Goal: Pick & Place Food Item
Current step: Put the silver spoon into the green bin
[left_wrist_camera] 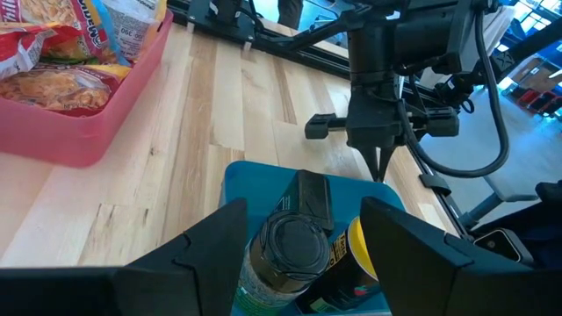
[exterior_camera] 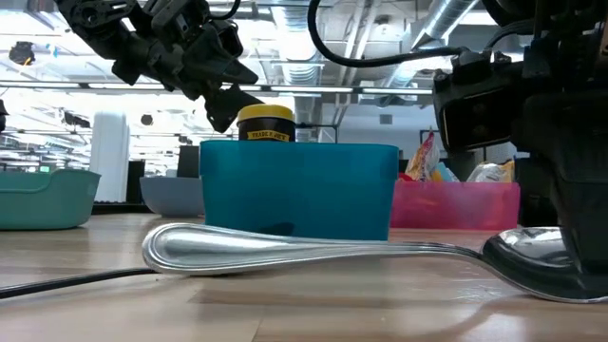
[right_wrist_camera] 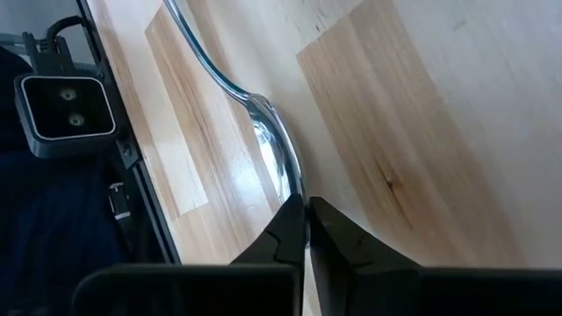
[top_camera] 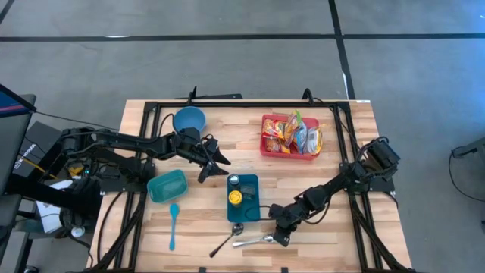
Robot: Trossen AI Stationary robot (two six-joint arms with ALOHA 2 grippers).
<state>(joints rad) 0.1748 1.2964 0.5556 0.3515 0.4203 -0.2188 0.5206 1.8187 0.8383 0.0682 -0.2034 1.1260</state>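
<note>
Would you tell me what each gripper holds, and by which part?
The right gripper pinches a metal spoon at its bowl's edge. The left gripper holds nothing.

High view looks straight down; low view sits at tabletop level — both share the blue tray (top_camera: 243, 199) and metal spoon (exterior_camera: 313, 249); right wrist view looks close down at the tabletop.

Jars (top_camera: 235, 189) in the bin (top_camera: 250, 208) — spoons (top_camera: 254, 241) before it, tray (top_camera: 269, 148) behind.

Glossy metal spoon (exterior_camera: 313, 252), pale wood table (top_camera: 341, 243)
</note>
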